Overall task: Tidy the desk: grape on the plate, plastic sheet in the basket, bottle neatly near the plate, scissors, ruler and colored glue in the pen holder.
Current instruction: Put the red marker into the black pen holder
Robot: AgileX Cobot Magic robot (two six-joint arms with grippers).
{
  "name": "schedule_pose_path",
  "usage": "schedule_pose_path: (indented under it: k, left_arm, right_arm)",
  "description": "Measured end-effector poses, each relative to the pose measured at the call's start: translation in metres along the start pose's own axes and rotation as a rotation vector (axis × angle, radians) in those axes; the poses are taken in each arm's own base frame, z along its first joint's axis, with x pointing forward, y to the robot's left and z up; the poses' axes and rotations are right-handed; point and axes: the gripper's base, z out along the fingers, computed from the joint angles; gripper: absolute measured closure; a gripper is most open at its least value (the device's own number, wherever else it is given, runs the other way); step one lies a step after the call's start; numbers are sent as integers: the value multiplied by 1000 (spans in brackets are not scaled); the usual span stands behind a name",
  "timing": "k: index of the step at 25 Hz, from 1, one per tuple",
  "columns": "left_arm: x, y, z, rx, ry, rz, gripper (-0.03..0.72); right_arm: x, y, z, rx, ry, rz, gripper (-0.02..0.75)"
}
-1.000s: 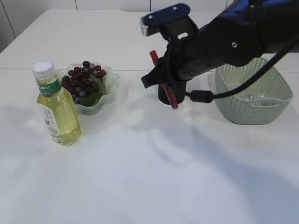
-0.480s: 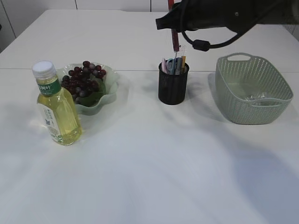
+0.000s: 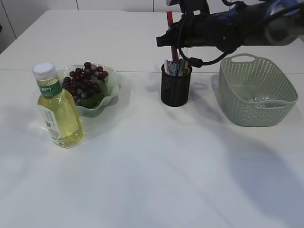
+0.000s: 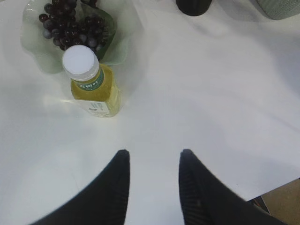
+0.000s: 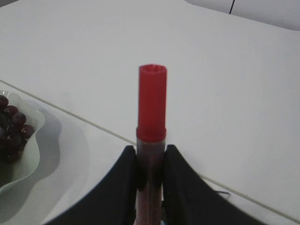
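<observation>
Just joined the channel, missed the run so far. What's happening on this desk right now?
The right pincer is shut on a red-capped glue stick, holding it upright over the black pen holder, which already holds a few items. The left pincer hangs open above the table, holding nothing. The grapes sit on the green plate, the bottle stands right beside it, and the basket stands to the right of the pen holder.

A white table (image 3: 152, 180) carries a faint seam line across its far portion. A brown floor patch (image 4: 281, 201) shows past the table's corner.
</observation>
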Motion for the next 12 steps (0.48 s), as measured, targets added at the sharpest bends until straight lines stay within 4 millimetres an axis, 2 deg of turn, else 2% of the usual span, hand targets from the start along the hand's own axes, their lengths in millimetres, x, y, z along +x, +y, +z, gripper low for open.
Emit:
schedule_pose_path:
  k: [12]
  left_arm:
    - [0,1,0,-7,-2,3,442]
  right_arm:
    - [8,-1,1,15,80,-1,577]
